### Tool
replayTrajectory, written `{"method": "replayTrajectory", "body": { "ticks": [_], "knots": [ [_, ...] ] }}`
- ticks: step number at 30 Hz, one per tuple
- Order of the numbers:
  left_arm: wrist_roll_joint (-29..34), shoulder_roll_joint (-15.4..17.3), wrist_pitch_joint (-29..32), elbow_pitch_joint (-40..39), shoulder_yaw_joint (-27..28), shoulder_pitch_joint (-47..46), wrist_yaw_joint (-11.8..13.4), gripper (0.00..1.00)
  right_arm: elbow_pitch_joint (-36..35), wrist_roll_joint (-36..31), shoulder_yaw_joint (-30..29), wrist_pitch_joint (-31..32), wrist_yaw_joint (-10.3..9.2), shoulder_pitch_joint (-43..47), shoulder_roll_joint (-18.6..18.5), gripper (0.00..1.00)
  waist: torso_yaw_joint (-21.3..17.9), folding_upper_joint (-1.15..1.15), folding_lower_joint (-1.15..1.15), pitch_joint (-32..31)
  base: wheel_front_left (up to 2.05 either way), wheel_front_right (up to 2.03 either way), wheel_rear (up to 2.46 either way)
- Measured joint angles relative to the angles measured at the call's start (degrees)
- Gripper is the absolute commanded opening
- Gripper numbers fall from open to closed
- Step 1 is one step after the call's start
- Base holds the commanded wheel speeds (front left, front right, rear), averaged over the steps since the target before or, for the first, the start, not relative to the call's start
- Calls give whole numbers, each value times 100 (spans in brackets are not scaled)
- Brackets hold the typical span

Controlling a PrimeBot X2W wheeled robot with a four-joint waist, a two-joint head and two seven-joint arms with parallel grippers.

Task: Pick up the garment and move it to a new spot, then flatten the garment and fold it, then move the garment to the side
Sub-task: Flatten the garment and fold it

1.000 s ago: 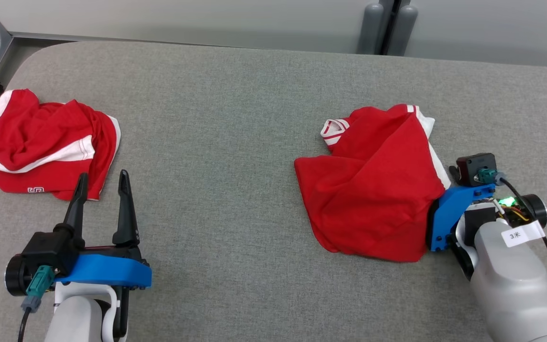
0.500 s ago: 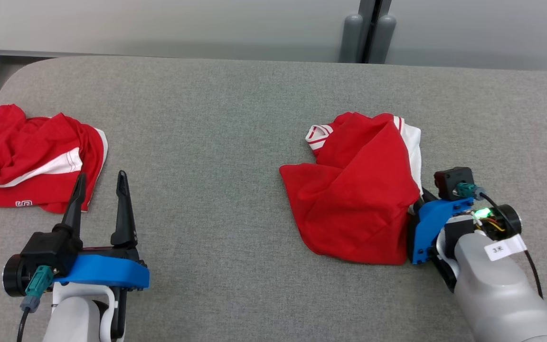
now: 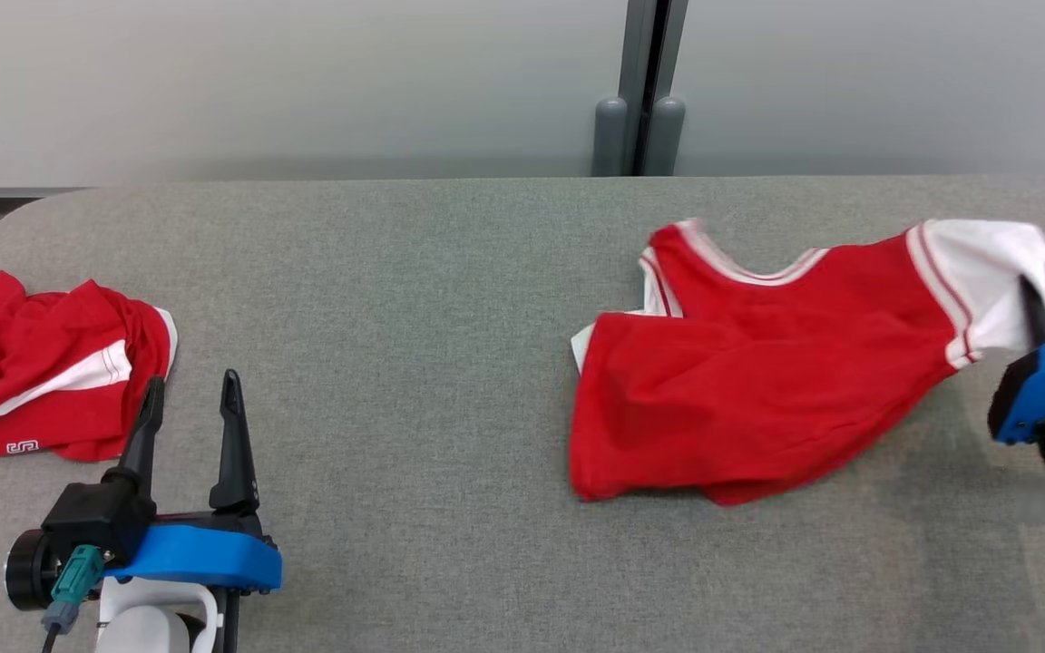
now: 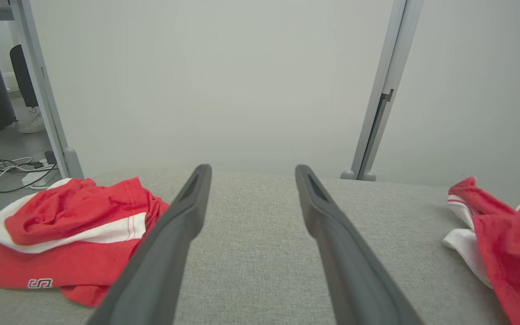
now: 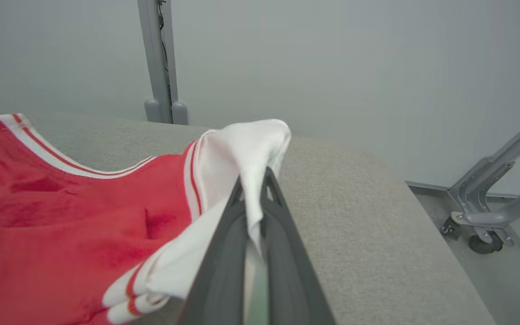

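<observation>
Red garment [image 3: 758, 390] stretches from the right claw [image 5: 254, 180], clamped on its white sleeve [image 3: 985, 263] to carry it; the left claw [image 3: 193, 381] rests open, holding nothing.

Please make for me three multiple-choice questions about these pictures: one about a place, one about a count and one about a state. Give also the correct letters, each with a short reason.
1. Where on the table does the crumpled garment lie?
A. At the left end, near the left gripper
B. In the middle
C. At the right end

2. How many red and white garments are on the table?
A. One
B. Two
C. Three

3. What is the state of the right gripper?
A. Open above the table
B. Shut on nothing
C. Shut on the white sleeve of the jersey

Answers:
1 A: the head view shows it at the table's left end, beside the left fingertips.
2 B: there is the crumpled one at the left and the jersey at the right.
3 C: the right wrist view shows white cloth pinched between the closed fingers.
</observation>
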Motion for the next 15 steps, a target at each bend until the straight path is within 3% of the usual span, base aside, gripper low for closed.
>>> {"method": "replayTrajectory", "body": {
  "ticks": [4, 8, 15],
  "knots": [
    [2, -11, 0, 1, 11, 41, 0, 100, -499, -136, -348, -12, 0, 41, -296, 0, -43, 0, 0, -98, 0, 0, 0],
    [20, -11, 0, -7, 37, 113, -1, 100, -1148, -350, -644, -14, 0, 94, -291, 0, -47, 0, 0, -188, 0, 0, 0],
    [33, -21, 0, -12, 62, 159, -1, 100, -2128, -675, -367, 68, 0, 272, 426, 0, -4, 0, 0, -301, 0, 0, 0]
  ]
}}
